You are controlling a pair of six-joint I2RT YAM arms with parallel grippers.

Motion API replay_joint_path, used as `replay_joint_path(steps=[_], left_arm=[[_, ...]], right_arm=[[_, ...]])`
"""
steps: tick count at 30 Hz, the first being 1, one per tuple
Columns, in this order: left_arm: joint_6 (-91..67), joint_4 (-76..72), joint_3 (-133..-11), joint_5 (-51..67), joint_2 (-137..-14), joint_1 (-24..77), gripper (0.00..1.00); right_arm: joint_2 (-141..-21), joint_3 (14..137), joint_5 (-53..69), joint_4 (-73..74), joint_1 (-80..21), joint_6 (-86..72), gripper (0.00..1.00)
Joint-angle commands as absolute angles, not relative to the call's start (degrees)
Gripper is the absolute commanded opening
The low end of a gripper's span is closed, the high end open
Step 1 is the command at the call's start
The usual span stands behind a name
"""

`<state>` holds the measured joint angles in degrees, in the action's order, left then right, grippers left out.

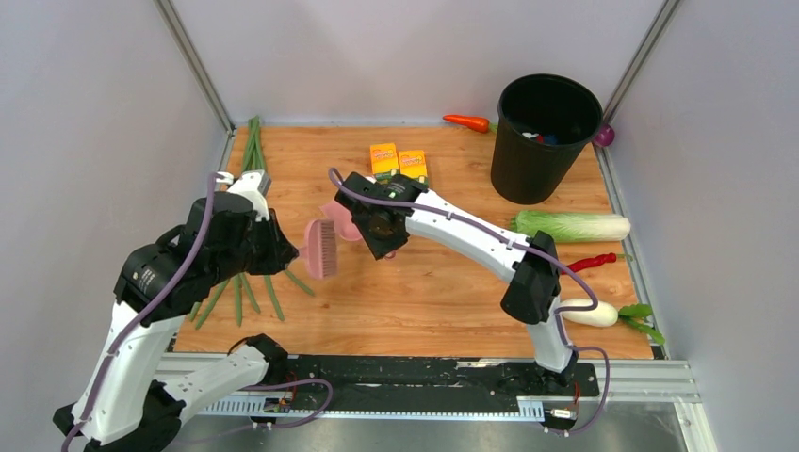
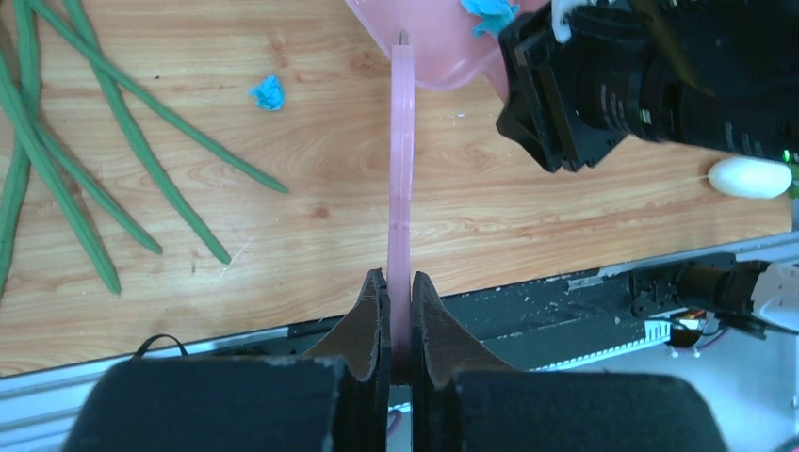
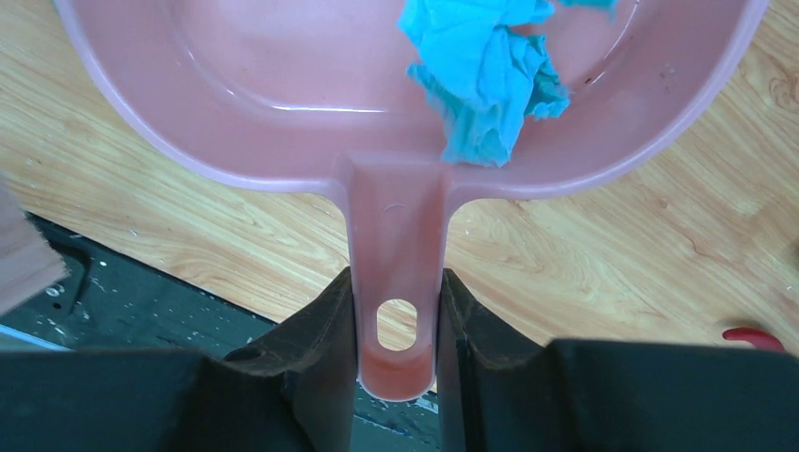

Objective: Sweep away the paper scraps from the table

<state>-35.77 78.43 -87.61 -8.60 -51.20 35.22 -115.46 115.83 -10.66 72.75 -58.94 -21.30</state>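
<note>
Nearest us, the left jaws are clamped on the handle of a pink brush [image 2: 401, 160], and the right jaws grip the handle of a pink dustpan [image 3: 283, 85]. Crumpled blue paper scraps lie in the dustpan. Another scrap [image 2: 268, 92] sits on the tabletop [image 2: 490, 217] near the green beans [image 2: 139, 141]. At the far right stands a black bin [image 1: 542, 151].
</note>
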Motion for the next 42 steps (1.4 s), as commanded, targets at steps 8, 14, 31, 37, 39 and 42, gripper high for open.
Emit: replay_joint_path(steps=[8, 14, 31, 37, 39, 42], left_arm=[[-32.4, 86.2, -88.4, -9.0, -52.0, 35.4, 0.0], [-35.8, 84.6, -87.5, -11.2, -52.6, 35.4, 0.0], [-30.4, 82.4, -89.4, -10.6, -59.9, 35.4, 0.0], [-28.7, 80.3, -89.0, -10.0, -62.0, 35.4, 0.0], [-28.2, 79.7, -88.8, -9.1, -62.8, 35.4, 0.0], [-28.1, 78.8, -88.8, -8.4, -63.9, 35.3, 0.0]], right_arm=[[-121.8, 132.7, -8.6, 77.7, -54.9, -20.4, 0.0], [-122.8, 134.1, -5.7, 75.9, -49.1, -18.6, 0.0], [-121.4, 141.4, 4.0, 71.6, -34.1, -17.8, 0.0], [-116.6, 141.9, 12.7, 67.2, -28.0, -19.5, 0.0], [-115.1, 141.2, 15.4, 65.6, -25.4, -20.6, 0.0], [-113.4, 140.7, 19.3, 63.8, -22.0, -21.9, 0.0]])
